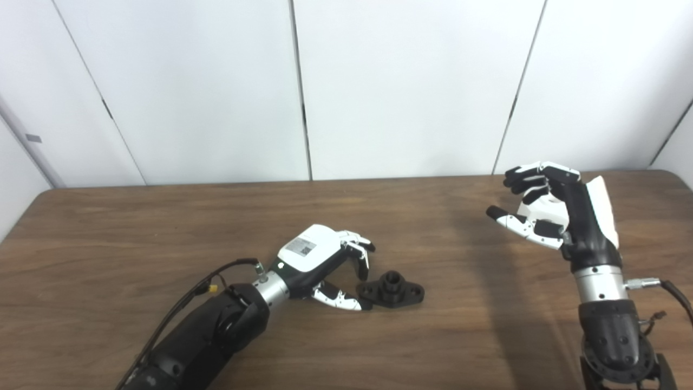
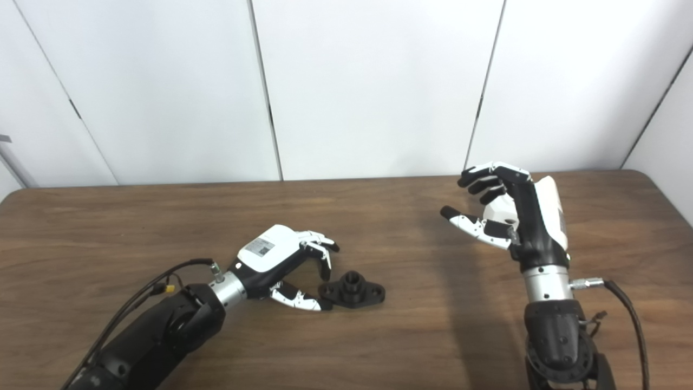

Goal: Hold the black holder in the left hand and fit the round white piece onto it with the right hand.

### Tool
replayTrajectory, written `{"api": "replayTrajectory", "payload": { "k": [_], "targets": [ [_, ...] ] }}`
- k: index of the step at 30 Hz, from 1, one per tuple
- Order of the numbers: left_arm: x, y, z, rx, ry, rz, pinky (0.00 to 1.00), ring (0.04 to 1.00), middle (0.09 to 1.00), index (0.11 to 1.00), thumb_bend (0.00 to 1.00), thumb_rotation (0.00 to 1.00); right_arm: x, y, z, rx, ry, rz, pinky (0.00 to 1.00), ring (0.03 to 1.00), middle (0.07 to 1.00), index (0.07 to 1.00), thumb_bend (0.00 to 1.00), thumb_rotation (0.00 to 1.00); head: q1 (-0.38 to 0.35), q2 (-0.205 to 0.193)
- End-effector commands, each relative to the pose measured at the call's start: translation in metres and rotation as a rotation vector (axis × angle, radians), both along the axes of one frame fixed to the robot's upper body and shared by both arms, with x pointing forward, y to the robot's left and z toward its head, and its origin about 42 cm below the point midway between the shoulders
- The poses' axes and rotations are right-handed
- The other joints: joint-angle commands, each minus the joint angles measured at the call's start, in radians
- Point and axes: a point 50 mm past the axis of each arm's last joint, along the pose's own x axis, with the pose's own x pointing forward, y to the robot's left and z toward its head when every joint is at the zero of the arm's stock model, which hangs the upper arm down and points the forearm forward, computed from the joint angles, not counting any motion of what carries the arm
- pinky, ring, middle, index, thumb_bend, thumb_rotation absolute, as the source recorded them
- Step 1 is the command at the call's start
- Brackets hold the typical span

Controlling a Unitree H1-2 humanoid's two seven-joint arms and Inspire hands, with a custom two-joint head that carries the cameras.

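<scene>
Fingers of left hand (image 1: 325,260) spread beside black holder (image 1: 392,290); raised right hand (image 1: 557,211) is curled but empty.

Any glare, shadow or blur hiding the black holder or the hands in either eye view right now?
Left eye view: the black flanged holder is sharp and glare-free on the brown wooden table; a broad soft shadow crosses the wood left of the raised right hand. Right eye view: the same even light; the left hand is sharp; the right hand clearly holds nothing.

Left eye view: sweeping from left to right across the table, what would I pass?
Left hand → black holder lying on the table → right hand, raised with fingers curled.
</scene>
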Motion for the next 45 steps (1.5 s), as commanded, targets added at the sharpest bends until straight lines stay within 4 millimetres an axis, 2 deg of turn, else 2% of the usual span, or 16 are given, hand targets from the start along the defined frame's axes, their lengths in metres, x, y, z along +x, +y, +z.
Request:
{"api": "replayTrajectory", "payload": {
  "k": [1,6,11,12,14,15,19,23,27,28,30,31,45],
  "targets": [
    [-0.016,0.053,-0.046,0.23,0.179,0.089,0.69,0.831,0.808,0.481,0.53,0.06,0.004,0.003,0.021,-0.003,-0.084,0.01,0.43,0.543,0.623,0.498,0.5,0.15,-0.01,-0.001],
    [-0.016,0.054,-0.044,0.224,0.173,0.08,0.67,0.821,0.806,0.483,0.53,0.06,0.005,0.002,0.027,-0.012,-0.077,0.003,0.43,0.539,0.622,0.498,0.5,0.15,-0.073,-0.014],
    [-0.019,0.057,-0.044,0.21,0.177,0.072,0.67,0.818,0.808,0.487,0.52,0.06,0.007,-0.007,0.037,-0.056,-0.061,-0.014,0.42,0.538,0.642,0.498,0.5,0.15,-0.143,-0.038],
    [-0.019,0.058,-0.045,0.196,0.18,0.07,0.67,0.818,0.809,0.487,0.52,0.06,0.008,-0.009,0.038,-0.068,-0.068,-0.02,0.42,0.538,0.644,0.498,0.5,0.15,-0.18,-0.055],
    [-0.02,0.059,-0.046,0.172,0.182,0.065,0.67,0.811,0.804,0.488,0.52,0.06,0.008,-0.012,0.041,-0.08,-0.081,-0.028,0.42,0.54,0.645,0.498,0.5,0.15,-0.196,-0.063],
    [-0.02,0.059,-0.047,0.166,0.178,0.06,0.66,0.809,0.802,0.488,0.52,0.06,0.008,-0.013,0.043,-0.085,-0.086,-0.033,0.42,0.539,0.645,0.498,0.5,0.15,-0.23,-0.081],
    [-0.02,0.058,-0.049,0.152,0.173,0.047,0.65,0.8,0.794,0.488,0.52,0.06,0.006,-0.019,0.049,-0.136,-0.096,-0.083,0.43,0.544,0.646,0.498,0.5,0.15,-0.269,-0.104],
    [-0.022,0.054,-0.047,0.131,0.166,0.036,0.65,0.793,0.788,0.488,0.52,0.06,0.003,-0.037,0.063,-0.199,-0.081,-0.151,0.47,0.604,0.685,0.498,0.5,0.15,-0.284,-0.115],
    [-0.023,0.05,-0.047,0.123,0.17,0.039,0.64,0.79,0.787,0.488,0.52,0.06,0.001,-0.048,0.072,-0.219,-0.09,-0.19,0.47,0.593,0.683,0.497,0.51,0.15,-0.306,-0.125],
    [-0.024,0.049,-0.047,0.119,0.172,0.038,0.64,0.792,0.789,0.488,0.52,0.06,0.0,-0.05,0.074,-0.221,-0.092,-0.197,0.48,0.594,0.684,0.636,0.57,0.2,-0.312,-0.128],
    [-0.025,0.047,-0.047,0.107,0.178,0.038,0.64,0.79,0.788,0.488,0.52,0.05,-0.002,-0.052,0.076,-0.223,-0.095,-0.212,0.48,0.595,0.683,0.713,0.61,0.22,-0.314,-0.13],
    [-0.025,0.046,-0.047,0.105,0.18,0.038,0.64,0.792,0.789,0.488,0.52,0.05,-0.002,-0.052,0.076,-0.225,-0.095,-0.217,0.48,0.595,0.682,0.722,0.61,0.22,-0.314,-0.13],
    [-0.027,0.041,-0.046,0.07,0.18,0.03,0.63,0.784,0.782,0.488,0.52,0.06,0.001,-0.049,0.074,-0.224,-0.101,-0.204,0.47,0.585,0.673,0.722,0.62,0.22,-0.317,-0.132]
  ]
}}
